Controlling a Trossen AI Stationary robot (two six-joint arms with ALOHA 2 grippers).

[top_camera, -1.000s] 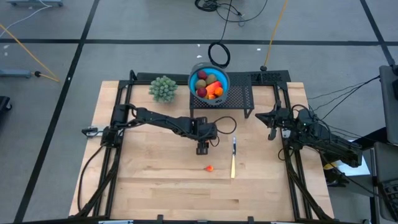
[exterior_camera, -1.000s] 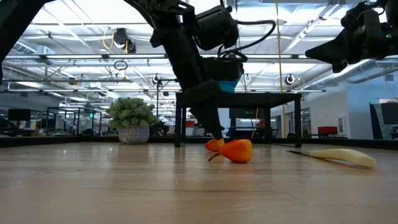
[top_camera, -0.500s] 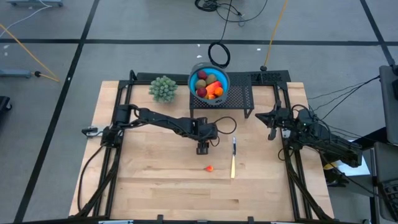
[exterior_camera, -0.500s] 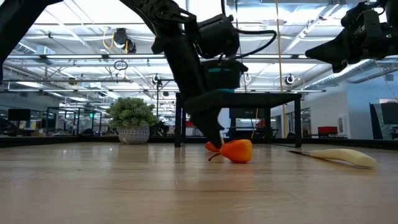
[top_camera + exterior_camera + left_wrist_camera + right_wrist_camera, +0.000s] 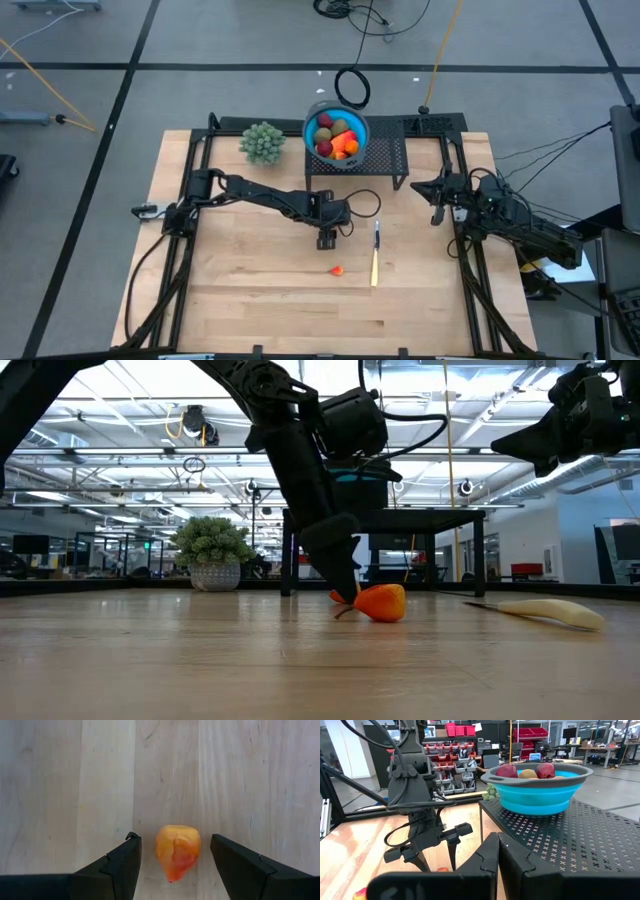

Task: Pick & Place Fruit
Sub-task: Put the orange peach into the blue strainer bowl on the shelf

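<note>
Straddling orange fruit (image 5: 177, 851), open left pincer (image 5: 175, 857): wrist-cam.

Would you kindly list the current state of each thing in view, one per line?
Small orange-red toy fruit: lying loose on the wooden table, between the open left jaws, ungripped.
Blue bowl: upright on the black mesh stand, filled with fruit.
Yellow-handled knife: lying flat.
Left gripper: open above the fruit.
Right gripper: shut, waiting at the table's right.
</note>
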